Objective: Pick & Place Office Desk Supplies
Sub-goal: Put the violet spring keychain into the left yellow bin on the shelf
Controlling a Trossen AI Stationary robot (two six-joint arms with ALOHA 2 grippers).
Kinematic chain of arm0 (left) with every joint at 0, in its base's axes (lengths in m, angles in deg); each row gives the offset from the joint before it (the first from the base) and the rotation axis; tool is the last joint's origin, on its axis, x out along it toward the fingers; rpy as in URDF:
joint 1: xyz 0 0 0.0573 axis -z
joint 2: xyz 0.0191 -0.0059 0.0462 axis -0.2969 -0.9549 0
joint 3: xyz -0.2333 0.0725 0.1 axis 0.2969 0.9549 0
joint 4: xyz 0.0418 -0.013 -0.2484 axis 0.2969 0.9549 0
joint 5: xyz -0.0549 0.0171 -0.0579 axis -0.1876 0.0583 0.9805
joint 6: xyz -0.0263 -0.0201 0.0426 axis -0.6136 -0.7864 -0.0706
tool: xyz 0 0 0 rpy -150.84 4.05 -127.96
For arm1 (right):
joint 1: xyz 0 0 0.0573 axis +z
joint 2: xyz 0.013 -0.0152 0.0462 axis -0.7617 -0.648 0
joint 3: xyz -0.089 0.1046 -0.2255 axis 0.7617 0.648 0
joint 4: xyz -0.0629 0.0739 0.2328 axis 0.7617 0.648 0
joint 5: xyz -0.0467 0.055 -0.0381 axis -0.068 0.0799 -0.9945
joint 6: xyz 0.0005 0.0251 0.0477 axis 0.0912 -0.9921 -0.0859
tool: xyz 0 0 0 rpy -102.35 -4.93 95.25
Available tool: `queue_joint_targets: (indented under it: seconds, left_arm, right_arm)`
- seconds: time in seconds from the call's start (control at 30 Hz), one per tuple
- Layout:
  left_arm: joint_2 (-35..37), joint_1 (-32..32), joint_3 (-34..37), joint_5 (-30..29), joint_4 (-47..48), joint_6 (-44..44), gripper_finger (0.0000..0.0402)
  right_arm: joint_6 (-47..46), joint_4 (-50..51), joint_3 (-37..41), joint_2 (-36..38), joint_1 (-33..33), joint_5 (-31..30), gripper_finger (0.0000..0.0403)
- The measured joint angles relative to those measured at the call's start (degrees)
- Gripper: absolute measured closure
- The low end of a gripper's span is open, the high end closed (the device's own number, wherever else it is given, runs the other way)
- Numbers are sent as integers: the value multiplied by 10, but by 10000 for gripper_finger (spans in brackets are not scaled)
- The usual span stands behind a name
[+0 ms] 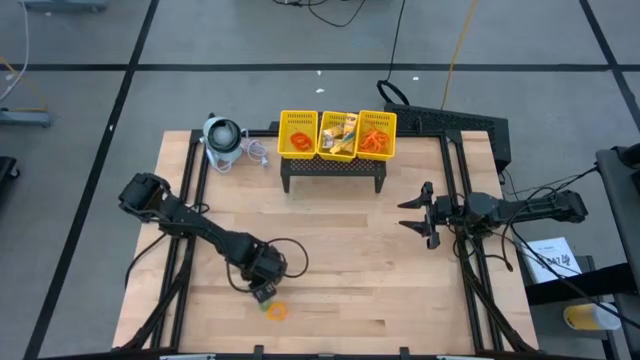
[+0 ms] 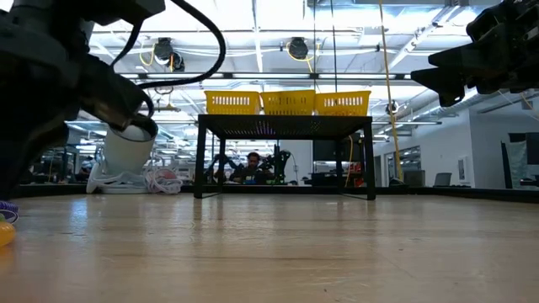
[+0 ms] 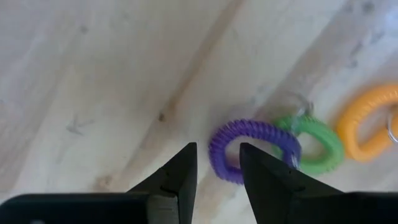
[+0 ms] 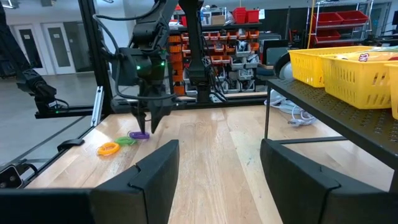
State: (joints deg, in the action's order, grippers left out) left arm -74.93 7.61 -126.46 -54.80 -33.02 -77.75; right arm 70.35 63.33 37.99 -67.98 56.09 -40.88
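Three coiled rings lie in a row on the wooden table near its front edge: purple (image 3: 255, 146), green (image 3: 317, 146) and orange (image 3: 367, 121), each touching or overlapping its neighbour. My left gripper (image 3: 217, 152) points steeply down over them, open. One side of the purple ring shows in the gap between its fingertips. From the right wrist view this gripper (image 4: 149, 126) stands just above the purple ring (image 4: 139, 135). My right gripper (image 1: 418, 212) waits open at the table's right side, held level and clear of everything.
Three yellow mesh baskets stand on a black perforated stand at the table's far middle, holding orange and yellow items. A grey-white round device (image 1: 222, 140) with a cord lies at the far left. Bare wood spans the table's middle.
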Motion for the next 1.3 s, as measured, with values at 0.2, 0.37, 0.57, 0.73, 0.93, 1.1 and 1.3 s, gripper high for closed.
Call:
queue_joint_targets:
  seconds: [0.2, 0.37, 0.57, 0.73, 0.93, 1.1, 1.3]
  left_arm:
    - [-32, -2, -3, -1, -19, 13, 275]
    - [-45, -3, -2, -4, -27, 32, 275]
    - [-45, -7, -1, -14, -34, 36, 280]
    - [-46, -14, 0, -17, -29, 49, 334]
    - [-47, -31, -1, -17, -16, 56, 389]
    - [-47, -39, 0, -25, -22, 90, 380]
    - [-24, -39, 1, -53, -21, 122, 392]
  right_arm:
    - [0, 0, 0, 0, 0, 0, 188]
    - [0, 0, 0, -1, 0, 0, 188]
    - [0, 0, 0, -1, 0, 0, 188]
    - [0, 0, 0, -1, 0, 0, 188]
    - [0, 0, 0, -1, 0, 0, 188]
    - [0, 0, 0, -1, 0, 0, 188]
    - [0, 0, 0, -1, 0, 0, 188]
